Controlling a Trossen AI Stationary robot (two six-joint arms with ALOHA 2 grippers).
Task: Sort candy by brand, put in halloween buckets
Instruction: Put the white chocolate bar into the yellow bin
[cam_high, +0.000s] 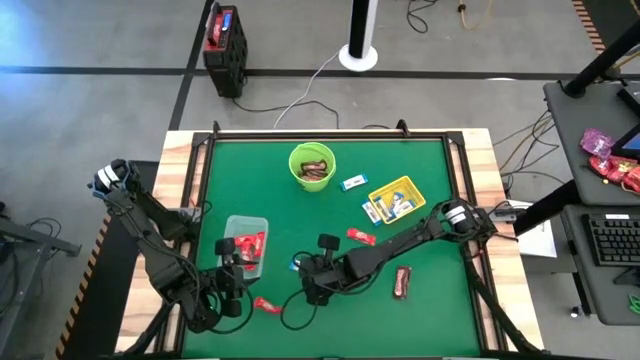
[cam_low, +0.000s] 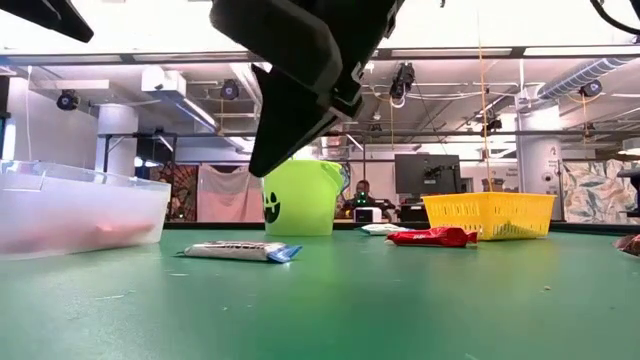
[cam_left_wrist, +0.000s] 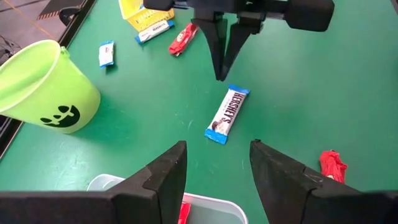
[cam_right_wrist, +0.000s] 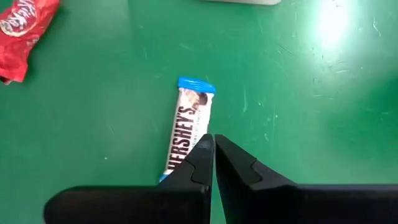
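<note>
Hershey's bar (cam_left_wrist: 226, 114) lies flat on the mat, just beyond the right gripper (cam_left_wrist: 221, 73), whose fingers are closed. Green bucket (cam_left_wrist: 38, 87) stands well apart.

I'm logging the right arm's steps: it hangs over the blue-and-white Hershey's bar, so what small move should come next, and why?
Probably open the fingers. The right tool is shut, its tips meeting above the Hershey's bar, which lies flat and unheld on the green table. Shut fingers cannot straddle the bar, so they should spread before coming down around it.

Lab: exposed ceiling ducts (cam_low: 560, 75), monitor (cam_low: 427, 173), floor cables (cam_high: 300, 90), keyboard desk (cam_high: 612, 240).
</note>
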